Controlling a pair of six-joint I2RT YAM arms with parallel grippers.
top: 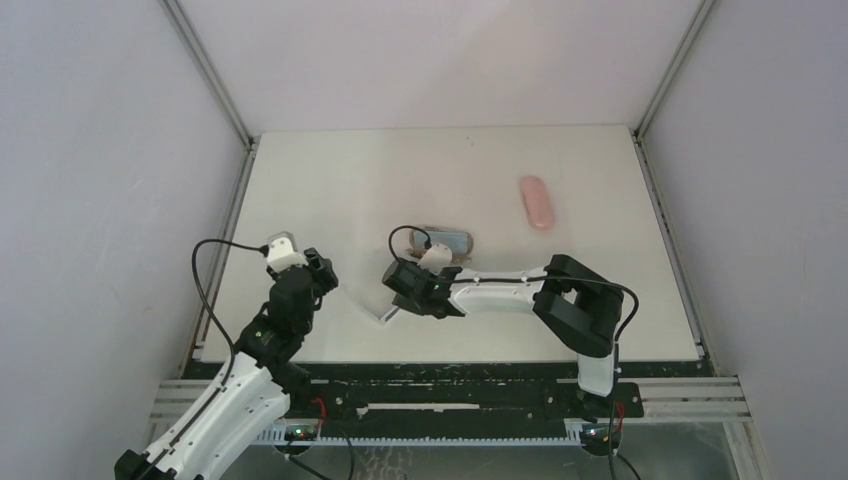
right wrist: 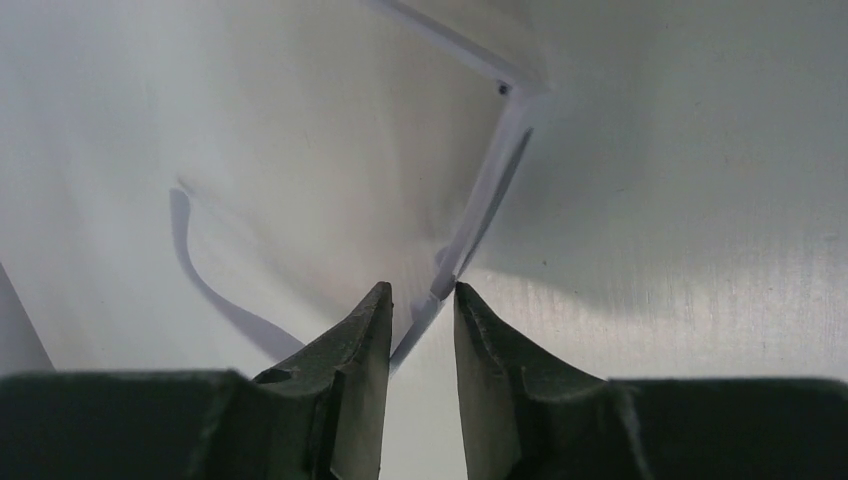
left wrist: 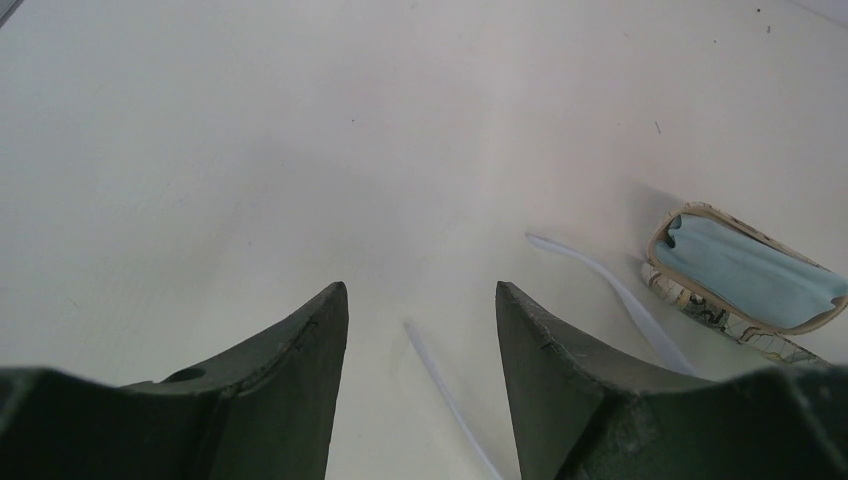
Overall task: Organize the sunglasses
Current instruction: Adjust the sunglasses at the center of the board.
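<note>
Straddling one thin white temple of the sunglasses, the right gripper keeps its jaws a narrow slit apart, a sliver of gap showing on each side of the temple, so it brackets it rather than pinches it. From the fingertips the temple runs straight away to its hinge, where the frame front turns off sharply to the left. Overhead, the pair sits mid-table, just near of the open case and between the two arms. Only a short white piece shows there, slanting near-left from under the right gripper, and a longer thin one running far-left from its end; the rest is hidden. The left wrist view adds what that one lacks: two white temples lying flat, roughly parallel, with the lenses out of sight behind a finger, and a light-blue cloth inside the case. The left gripper hangs well apart from them, jaws wide and holding nothing. A pink case lies far right
</note>
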